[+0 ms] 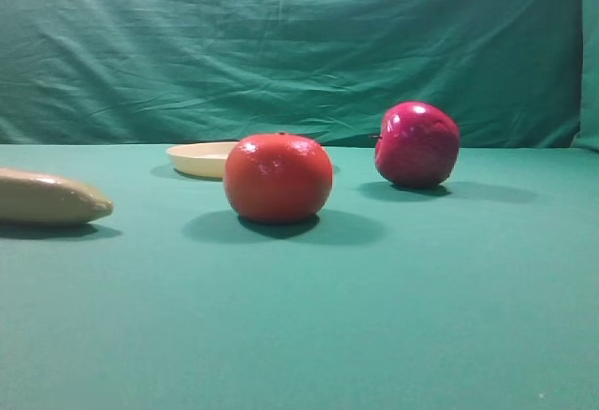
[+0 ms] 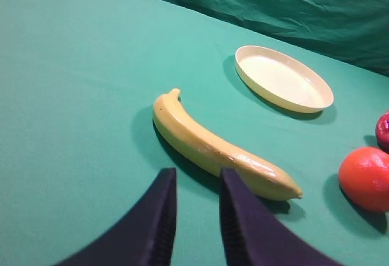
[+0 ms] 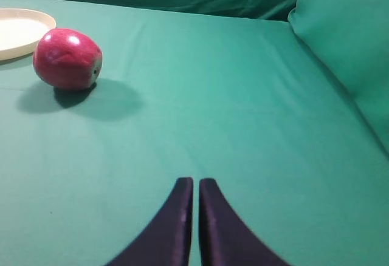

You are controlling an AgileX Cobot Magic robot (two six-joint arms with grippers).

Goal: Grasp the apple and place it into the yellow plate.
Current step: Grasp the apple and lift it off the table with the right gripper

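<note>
From the high view I see the apple [image 1: 417, 144] resting on the green surface [image 1: 374, 335], right of centre, leaning a little. The plate [image 1: 201, 158] lies well to its left and partly behind the orange fruit [image 1: 278, 177], which stands nearer the camera; a banana [image 1: 49, 197] lies at the far left edge. Neither arm shows here, so I judge the reach has not begun.

On the left wrist view the left gripper [image 2: 196, 184] has its jaws slightly apart with nothing between them, poised just short of the banana [image 2: 222, 148]. The plate [image 2: 282, 78] is beyond it, empty, and the orange fruit [image 2: 365, 178] and a sliver of the apple [image 2: 383, 130] sit at the right edge.

On the right wrist view the right gripper [image 3: 195, 187] has its jaws nearly together, holding nothing. The apple [image 3: 67, 58] is ahead and to the left, just beside the plate's rim [image 3: 27, 26], stem end turned to the left.

I'd use the right arm: spread the jaws wide first, swing left, and come down to close across the apple's widest girth. It looks glossy and round, so an off-centre pinch could squirt it away. Then I'd lift clear before crossing to the plate.
</note>
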